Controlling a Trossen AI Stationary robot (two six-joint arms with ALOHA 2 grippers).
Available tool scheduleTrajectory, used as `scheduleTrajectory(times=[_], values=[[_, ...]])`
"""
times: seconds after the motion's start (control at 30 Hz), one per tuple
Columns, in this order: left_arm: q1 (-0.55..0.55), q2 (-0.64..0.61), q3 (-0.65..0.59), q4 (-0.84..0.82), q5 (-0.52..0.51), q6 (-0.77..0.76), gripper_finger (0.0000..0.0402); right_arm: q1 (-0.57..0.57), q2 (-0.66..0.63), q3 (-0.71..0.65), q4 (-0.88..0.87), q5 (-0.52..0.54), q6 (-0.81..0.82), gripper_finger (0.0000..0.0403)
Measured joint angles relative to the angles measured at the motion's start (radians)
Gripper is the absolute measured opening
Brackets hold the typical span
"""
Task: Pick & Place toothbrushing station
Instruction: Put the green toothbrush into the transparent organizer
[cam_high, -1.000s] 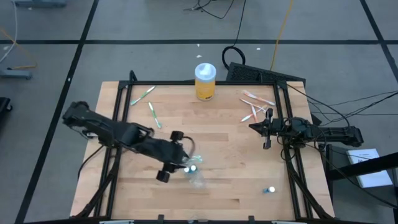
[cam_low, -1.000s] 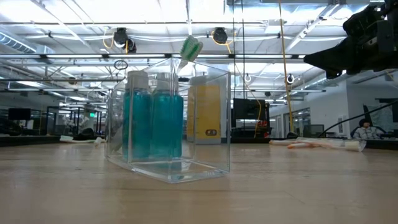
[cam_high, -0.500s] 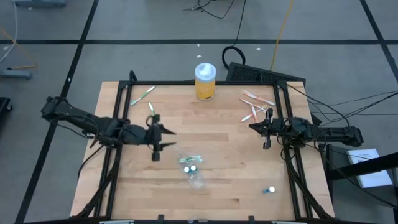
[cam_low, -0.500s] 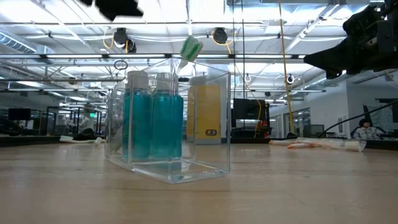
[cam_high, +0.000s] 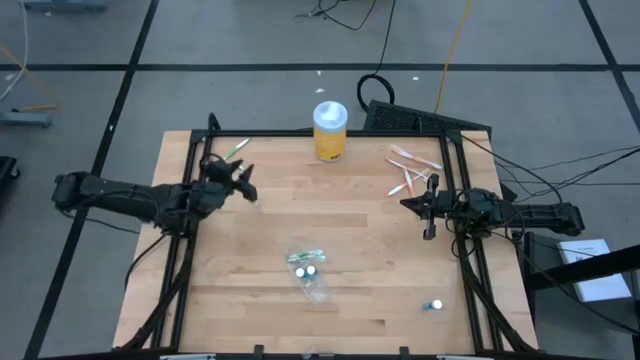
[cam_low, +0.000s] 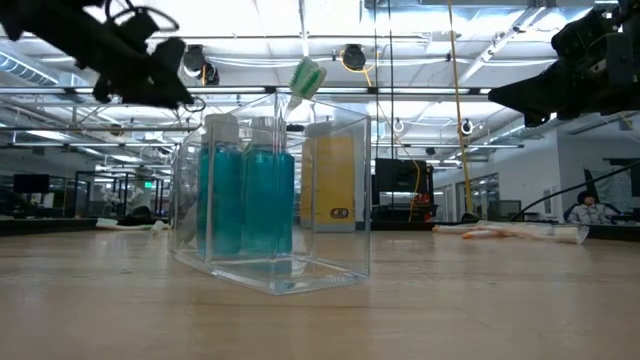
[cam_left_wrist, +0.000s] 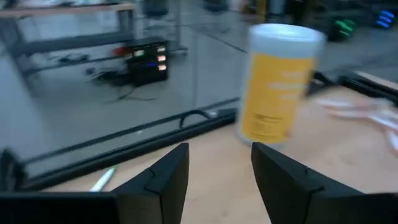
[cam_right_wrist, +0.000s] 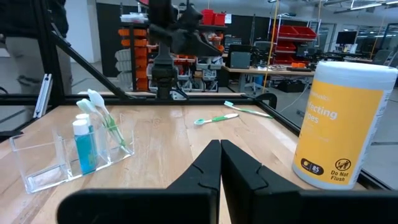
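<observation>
The left gripper (cam_high: 243, 180) hangs above the table's far-left part, well away from the toothbrushing station (cam_high: 310, 271), its two dark fingers (cam_left_wrist: 163, 177) parted with nothing between them. The right gripper (cam_high: 410, 205) waits to the station's right, pinched fully together and empty. The clear station stands on the wooden table (cam_high: 350, 230) near the front — teal bottles and a green toothbrush inside. Beyond it stands the yellow jar (cam_high: 330, 131), blurred in the left wrist view.
</observation>
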Motion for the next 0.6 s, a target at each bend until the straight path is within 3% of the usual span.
scheduleTrajectory(times=[0.17, 0.43, 0.6], values=[[0.128, 0.033, -0.014, -0.035, 0.064, -0.106, 0.0182, 0.0, 0.0, 0.0, 0.0, 0.0, 0.0, 0.0004], [0.497, 0.169, -0.015, -0.099, 0.389, -0.22, 0.0182, 0.0, 0.0, 0.0, 0.0, 0.0, 0.0, 0.0004], [0.696, 0.302, -0.01, -0.084, 0.47, -0.214, 0.0182, 0.0, 0.0, 0.0, 0.0, 0.0, 0.0, 0.0004]])
